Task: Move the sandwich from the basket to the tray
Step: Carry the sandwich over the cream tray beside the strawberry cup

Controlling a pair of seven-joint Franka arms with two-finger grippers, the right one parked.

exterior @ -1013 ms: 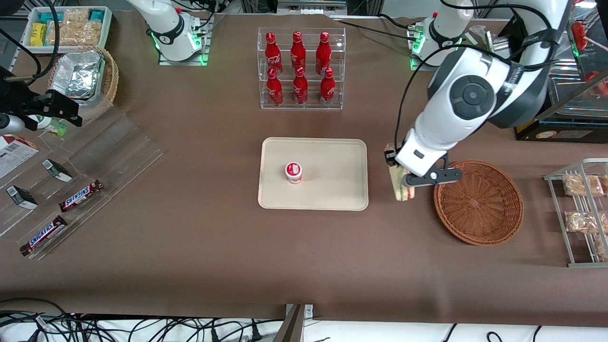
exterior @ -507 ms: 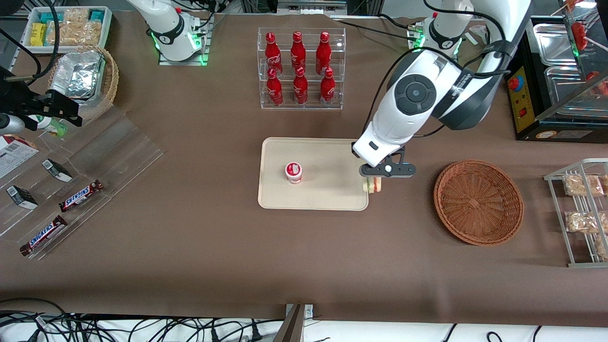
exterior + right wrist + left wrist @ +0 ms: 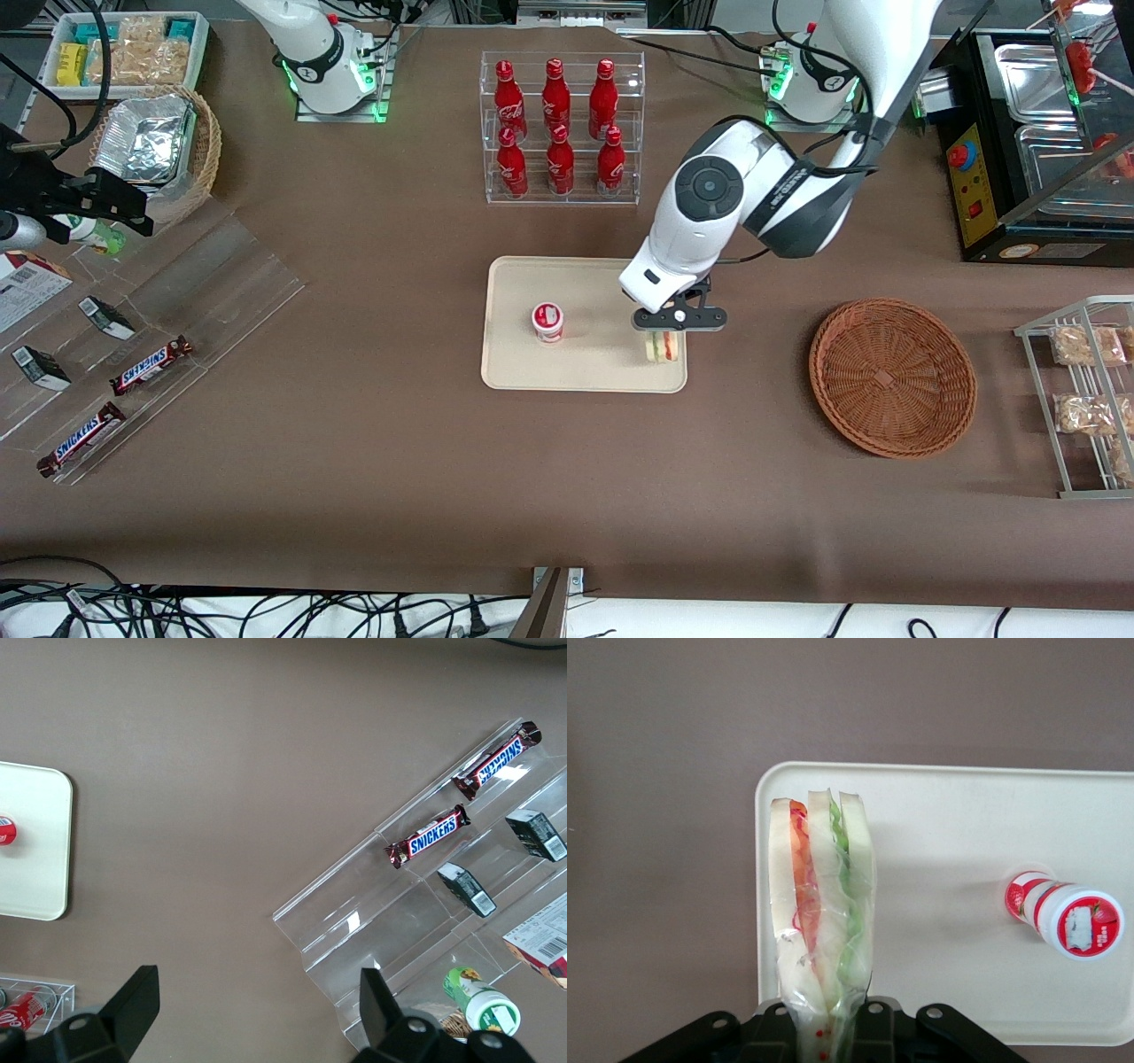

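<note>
My left gripper (image 3: 666, 330) is shut on the sandwich (image 3: 663, 346), a wrapped wedge of white bread with red, orange and green layers. It hangs just above the cream tray (image 3: 611, 288), over the tray's end nearest the basket. In the left wrist view the sandwich (image 3: 822, 904) sticks out from between the jaws, its tip inside the tray's (image 3: 948, 842) rim. The reddish-brown wicker basket (image 3: 892, 376) sits empty toward the working arm's end of the table.
A small red-and-white cup (image 3: 547, 321) stands on the tray beside the sandwich. A clear rack of red bottles (image 3: 560, 124) stands farther from the front camera than the tray. A wire rack of snack packets (image 3: 1085, 390) lies past the basket.
The left gripper has carried the sandwich sideways from beside the basket to over the tray's end, and lower toward it.
</note>
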